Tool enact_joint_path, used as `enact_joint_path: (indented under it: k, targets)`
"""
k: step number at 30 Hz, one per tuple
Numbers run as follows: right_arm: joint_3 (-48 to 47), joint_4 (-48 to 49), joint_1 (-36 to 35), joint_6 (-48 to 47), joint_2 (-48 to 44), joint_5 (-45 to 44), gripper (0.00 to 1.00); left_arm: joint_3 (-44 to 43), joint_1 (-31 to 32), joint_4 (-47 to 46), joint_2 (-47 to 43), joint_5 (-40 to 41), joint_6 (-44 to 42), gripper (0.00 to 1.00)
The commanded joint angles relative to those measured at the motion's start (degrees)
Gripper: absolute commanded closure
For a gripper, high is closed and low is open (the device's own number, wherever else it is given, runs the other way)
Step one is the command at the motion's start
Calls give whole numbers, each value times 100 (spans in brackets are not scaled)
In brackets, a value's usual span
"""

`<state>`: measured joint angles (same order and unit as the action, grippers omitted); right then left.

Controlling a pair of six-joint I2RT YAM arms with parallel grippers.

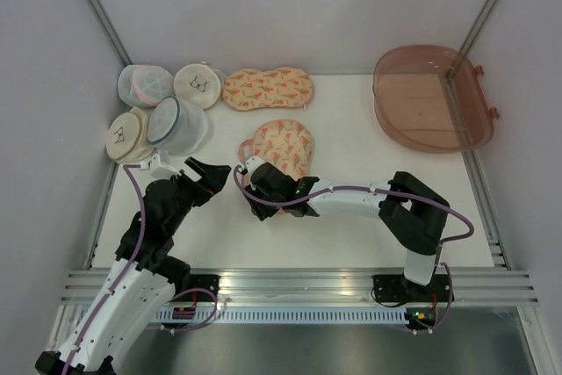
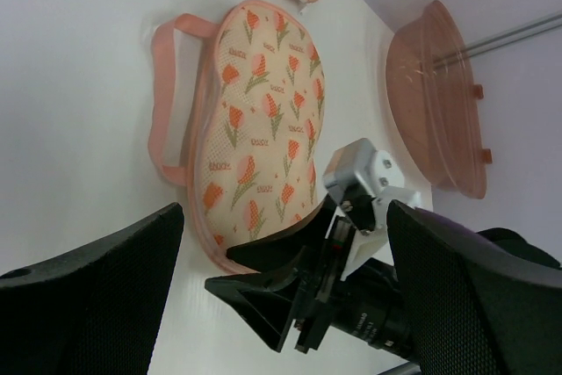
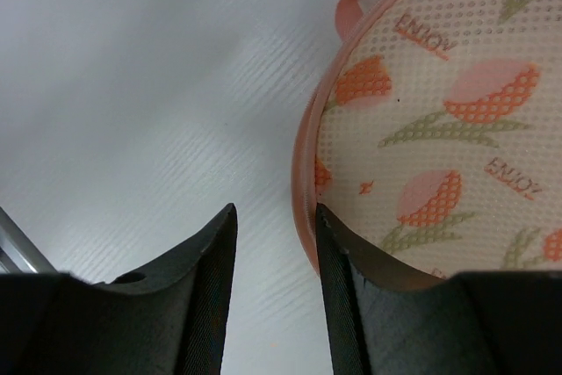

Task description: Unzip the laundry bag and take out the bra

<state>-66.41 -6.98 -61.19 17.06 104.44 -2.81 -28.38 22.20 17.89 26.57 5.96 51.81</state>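
The peach laundry bag (image 1: 279, 147) with orange flower print lies flat at the table's middle. Its pink strap handle sticks out in a loop along one side. My right gripper (image 1: 241, 170) sits low at the bag's near-left end. Its jaws are open, with bare table between them, and one fingertip (image 3: 338, 243) touches the pink rim of the bag (image 3: 439, 129). My left gripper (image 1: 215, 175) hovers just left of the right one, wide open and empty, with the bag (image 2: 263, 120) ahead of it. The bra is hidden.
A second peach printed case (image 1: 268, 89) lies at the back. Several round mesh pouches (image 1: 162, 111) crowd the back left corner. A clear pink tray (image 1: 430, 98) stands at the back right. The right gripper (image 2: 290, 305) fills the space between my left fingers.
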Motion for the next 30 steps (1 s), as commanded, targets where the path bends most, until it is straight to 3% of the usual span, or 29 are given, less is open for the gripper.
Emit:
enact_joint_path:
  k: [1,6,18,30]
  targets:
    - [-363,-48,-95,-150,304,-245,56,52,-22,-198,-2,90,31,1]
    - [-522,-189,-113,-212,472,-668,62,87,-22,-181,-55,125,31,1]
    - [-487,-233,-183,-396,120,-984,64,78,-22,-181,-20,72,66,1]
    - [-583,-128,-183,-431,560,-1046,81,61,-22,-102,-134,64,48,0]
